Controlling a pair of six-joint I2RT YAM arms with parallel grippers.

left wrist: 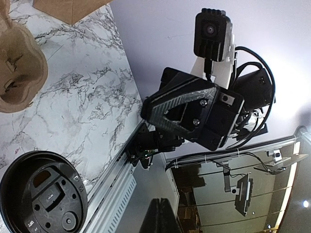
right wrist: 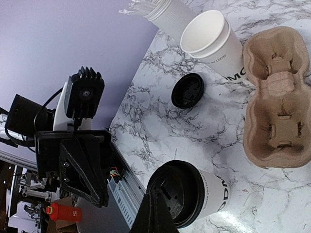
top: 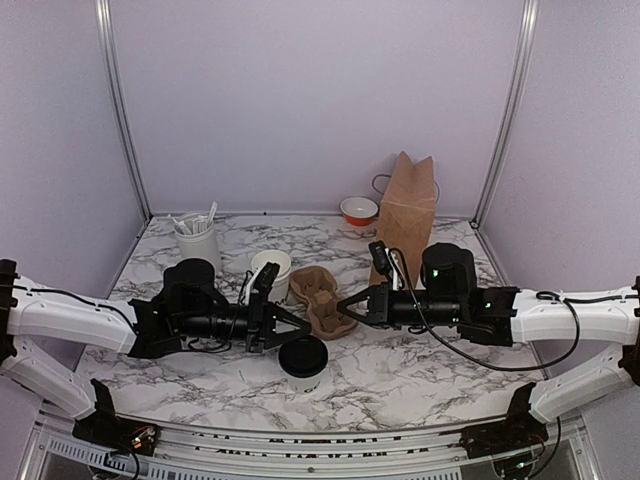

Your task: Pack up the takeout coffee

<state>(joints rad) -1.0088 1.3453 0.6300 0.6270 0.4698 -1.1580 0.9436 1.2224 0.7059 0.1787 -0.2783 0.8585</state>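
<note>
My arms reach inward, level. Left tool (top: 292,327) and right tool (top: 345,306) are both shut, holding nothing. The coffee (top: 302,362) stands on the counter (top: 400,370) just below them.

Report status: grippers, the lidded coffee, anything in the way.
Left gripper and right gripper shut, empty. Takeout coffee upright on table, lid on, unpacked. Cup carrier empty; lidless cup and loose lid beside it.

Brown paper bag (top: 407,215) beside bowl (top: 359,211); pulp carrier (top: 322,298) near lidless cup (top: 270,272).
</note>
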